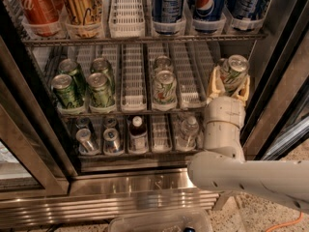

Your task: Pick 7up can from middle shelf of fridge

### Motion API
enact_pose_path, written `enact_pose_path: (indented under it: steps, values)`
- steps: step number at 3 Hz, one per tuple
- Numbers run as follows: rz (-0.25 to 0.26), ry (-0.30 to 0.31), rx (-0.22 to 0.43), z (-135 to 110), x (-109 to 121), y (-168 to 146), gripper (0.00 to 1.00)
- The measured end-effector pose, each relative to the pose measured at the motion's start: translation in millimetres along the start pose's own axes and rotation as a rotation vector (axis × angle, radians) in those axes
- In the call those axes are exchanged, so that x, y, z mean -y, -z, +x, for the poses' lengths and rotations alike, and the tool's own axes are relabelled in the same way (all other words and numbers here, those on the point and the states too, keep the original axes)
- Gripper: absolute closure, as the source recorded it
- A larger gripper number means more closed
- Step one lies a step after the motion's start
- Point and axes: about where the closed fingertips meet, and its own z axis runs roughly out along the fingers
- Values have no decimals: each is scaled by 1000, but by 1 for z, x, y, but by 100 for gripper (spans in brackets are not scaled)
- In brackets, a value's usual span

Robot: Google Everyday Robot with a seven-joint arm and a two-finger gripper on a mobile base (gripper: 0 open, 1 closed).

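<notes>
Pale 7up can [234, 65] clamped btwn gripper [231, 80] jaws, narrow gap, rt end of middle shelf [133, 79], in fridge [145, 190]

My one gripper [231, 81], at the right, clasps one 7up can [234, 65]; four dark green cans [67, 92] left, three blue cans [166, 4] above.

Warm and rather dim overall, brightest low on the fridge [145, 190], with streaky glare on the ribbed steel base. Soft highlights on the can tops along the middle shelf [133, 81] and on the 7up can [233, 65], clasped at the shelf's right end by the pale, evenly lit gripper [231, 80]. Deep shadow over the dark door frames and behind the rear rows. Verticals leaning slightly toward the edges.
</notes>
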Motion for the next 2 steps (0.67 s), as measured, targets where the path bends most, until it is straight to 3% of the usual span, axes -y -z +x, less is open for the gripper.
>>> enact_pose_path:
  steps: [2]
  values:
    - [-96,-97,-19,-25,-10,20,100]
